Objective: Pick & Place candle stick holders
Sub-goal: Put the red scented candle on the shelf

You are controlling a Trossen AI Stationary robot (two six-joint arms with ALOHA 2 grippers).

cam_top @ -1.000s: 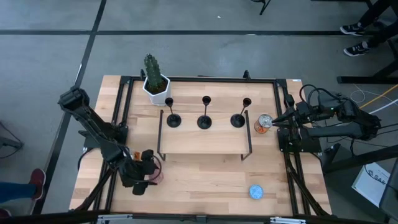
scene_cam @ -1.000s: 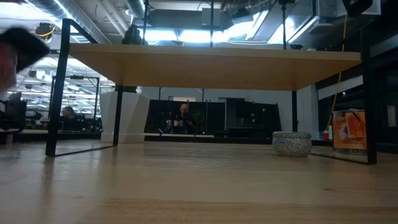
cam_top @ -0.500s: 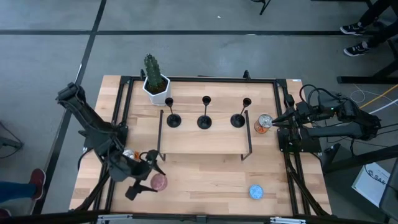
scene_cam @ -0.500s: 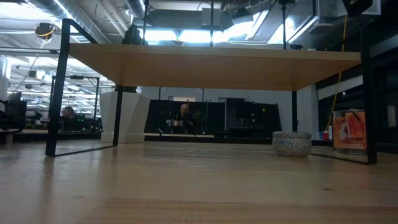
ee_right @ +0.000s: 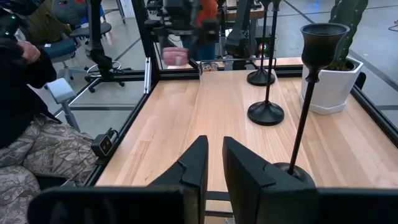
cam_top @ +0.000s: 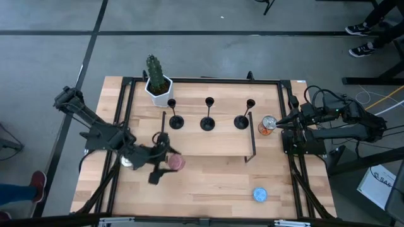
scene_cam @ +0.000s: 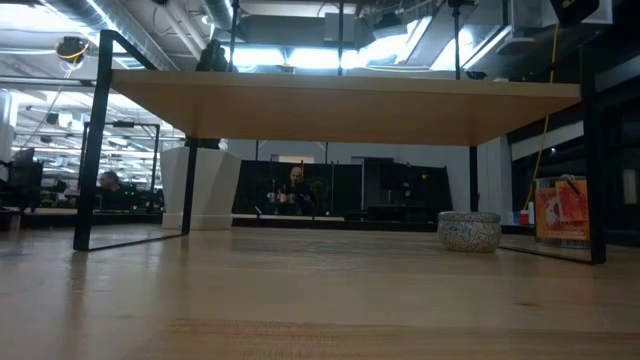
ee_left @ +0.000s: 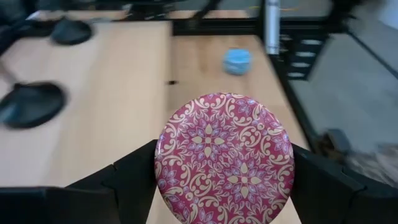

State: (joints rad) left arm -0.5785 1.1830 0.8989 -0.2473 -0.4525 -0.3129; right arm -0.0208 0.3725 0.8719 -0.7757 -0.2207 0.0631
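Swinging in from the desk's front-left corner, the left end effector (cam_top: 165, 162) now hangs by the raised wooden shelf's (cam_top: 208, 144) front-left leg, having lifted the pink tin (ee_left: 224, 157) clear of the small grey tin (cam_top: 128, 162). Its jaws are clenched across the pink tin, a flat round disc with a cream scroll pattern on its lid. Three slim black candle stick holders (cam_top: 207, 113), each a round flat base, thin stem and small cup, stand in a row along the shelf's far edge, at about one o'clock from that end effector and well apart from it. At the desk's right edge the right end effector (cam_top: 278, 122) rests pinched together on nothing, just beside a metal can (cam_top: 267, 124), the nearest holder at its nine o'clock.
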